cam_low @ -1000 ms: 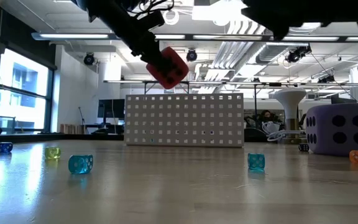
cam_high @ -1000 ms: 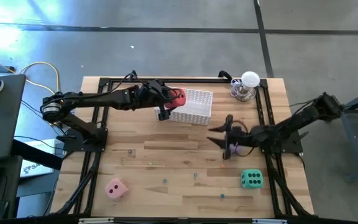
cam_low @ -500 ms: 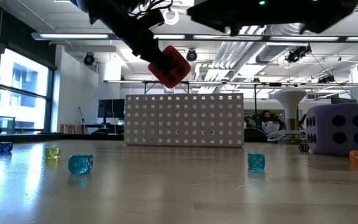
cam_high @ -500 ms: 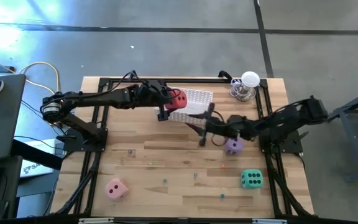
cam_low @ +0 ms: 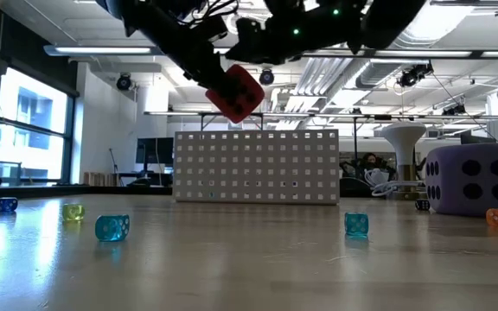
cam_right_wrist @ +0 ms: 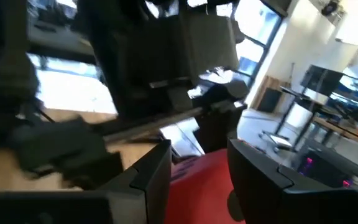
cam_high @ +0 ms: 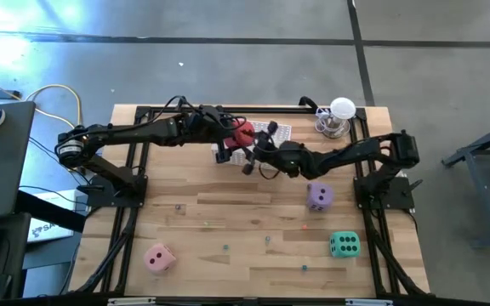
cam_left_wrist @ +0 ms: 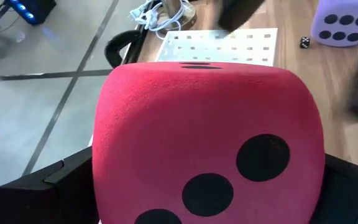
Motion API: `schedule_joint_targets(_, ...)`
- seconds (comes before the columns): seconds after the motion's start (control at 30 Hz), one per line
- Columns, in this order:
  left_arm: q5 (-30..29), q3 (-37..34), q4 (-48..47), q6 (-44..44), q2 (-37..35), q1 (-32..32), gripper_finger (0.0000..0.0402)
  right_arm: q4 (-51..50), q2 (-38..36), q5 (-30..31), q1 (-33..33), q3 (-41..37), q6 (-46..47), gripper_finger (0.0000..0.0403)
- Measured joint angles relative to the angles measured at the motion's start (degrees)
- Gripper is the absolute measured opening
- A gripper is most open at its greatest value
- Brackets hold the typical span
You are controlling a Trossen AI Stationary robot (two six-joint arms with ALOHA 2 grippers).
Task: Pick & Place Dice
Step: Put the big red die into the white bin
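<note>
The red die (cam_high: 243,133) hangs in my left gripper (cam_high: 232,140) above the white perforated basket (cam_high: 270,136); it fills the left wrist view (cam_left_wrist: 207,137) and sits over the basket (cam_low: 256,166) in the low view (cam_low: 234,92). My right gripper (cam_high: 253,154) is open and stretched across from the right, right beside the red die, whose red surface (cam_right_wrist: 197,180) shows between its fingers; whether they touch it, I cannot tell. The purple die (cam_high: 318,196), green die (cam_high: 344,245) and pink die (cam_high: 159,257) rest on the table. My left gripper pinches the red die between its two fingers (cam_left_wrist: 58,180), one on each of two opposite faces (cam_left_wrist: 107,155). It slants down from the table's left. The die is lifted clear, tilted, above the basket.
A white lamp-like object with cables (cam_high: 339,117) stands at the far right corner. Several small translucent dice (cam_low: 112,227) lie scattered on the near part of the table. Black frame rails (cam_high: 134,170) run along both sides. The two arms crowd together over the basket.
My right arm has swung from above the purple die toward the table's left and far edge, reaching out until its open gripper sits by the red die. The purple die has stayed where it was.
</note>
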Motion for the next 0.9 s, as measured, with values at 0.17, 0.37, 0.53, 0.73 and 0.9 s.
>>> schedule_joint_targets(0.17,0.0,0.0,-0.9,0.6,0.1,0.1,0.04,-6.1,0.6,0.2,-1.4,1.2,3.5,0.0148)
schedule_joint_targets(0.37,-1.2,0.0,-2.1,0.2,0.1,0.1,0.04,-9.5,0.6,0.4,-2.3,1.2,7.9,0.0148)
schedule_joint_targets(0.53,-1.3,0.0,-2.2,-0.2,0.1,0.1,0.04,-11.7,0.5,0.4,-2.7,1.2,8.3,0.0148)
schedule_joint_targets(0.73,-1.3,-0.1,-2.6,-0.7,0.1,0.0,0.04,-16.0,0.5,0.9,-2.7,1.2,10.8,0.0148)
schedule_joint_targets(0.9,-1.1,-0.1,-1.7,-0.9,0.1,0.0,0.04,-18.5,0.6,2.9,-2.7,1.0,11.5,0.0148)
